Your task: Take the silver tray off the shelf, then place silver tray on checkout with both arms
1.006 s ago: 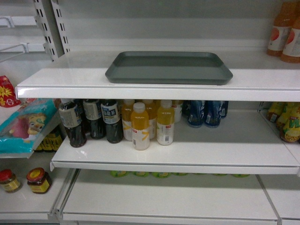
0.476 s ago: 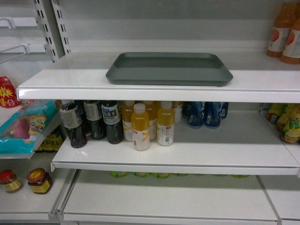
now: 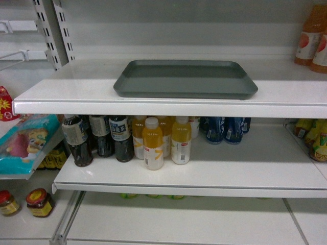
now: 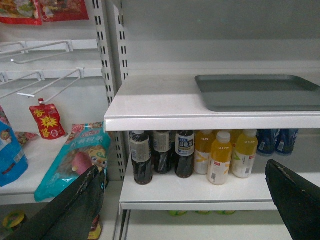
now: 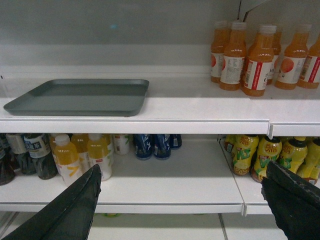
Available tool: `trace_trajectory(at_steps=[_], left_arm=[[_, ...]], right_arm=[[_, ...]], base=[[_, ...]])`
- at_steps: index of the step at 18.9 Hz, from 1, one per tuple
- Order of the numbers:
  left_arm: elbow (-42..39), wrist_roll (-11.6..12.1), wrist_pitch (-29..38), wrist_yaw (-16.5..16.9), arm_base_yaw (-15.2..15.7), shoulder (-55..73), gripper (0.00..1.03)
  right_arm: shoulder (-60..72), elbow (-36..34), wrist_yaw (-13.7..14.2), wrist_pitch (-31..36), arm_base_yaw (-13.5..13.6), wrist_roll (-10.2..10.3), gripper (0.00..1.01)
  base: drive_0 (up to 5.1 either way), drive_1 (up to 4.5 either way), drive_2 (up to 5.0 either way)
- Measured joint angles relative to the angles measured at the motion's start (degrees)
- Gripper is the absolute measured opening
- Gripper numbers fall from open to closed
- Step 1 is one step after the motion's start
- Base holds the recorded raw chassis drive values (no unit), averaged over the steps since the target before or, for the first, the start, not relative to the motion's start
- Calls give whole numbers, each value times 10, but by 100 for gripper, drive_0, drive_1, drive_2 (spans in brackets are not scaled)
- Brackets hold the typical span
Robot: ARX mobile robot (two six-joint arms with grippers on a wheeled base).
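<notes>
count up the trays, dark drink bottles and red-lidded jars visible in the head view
silver tray: 1
dark bottles: 3
red-lidded jars: 2
total: 6

No legible text in any view. Bottle labels (image 3: 119, 129) on the lower shelf (image 3: 245, 176) carry print too small and blurred to read; same for the red packet (image 4: 47, 121) and orange bottles (image 5: 257, 60).
</notes>
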Motion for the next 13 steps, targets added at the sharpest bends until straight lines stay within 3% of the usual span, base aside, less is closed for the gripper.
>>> trace_trajectory(at_steps=[1, 13], left_arm=[[0, 0, 0, 0, 0, 0, 98], [0, 0, -2, 0, 0, 0, 98]], right_arm=[[0, 0, 0, 0, 0, 0, 98], [0, 0, 0, -4, 0, 0, 98]], base=[[0, 0, 0], [4, 424, -417]])
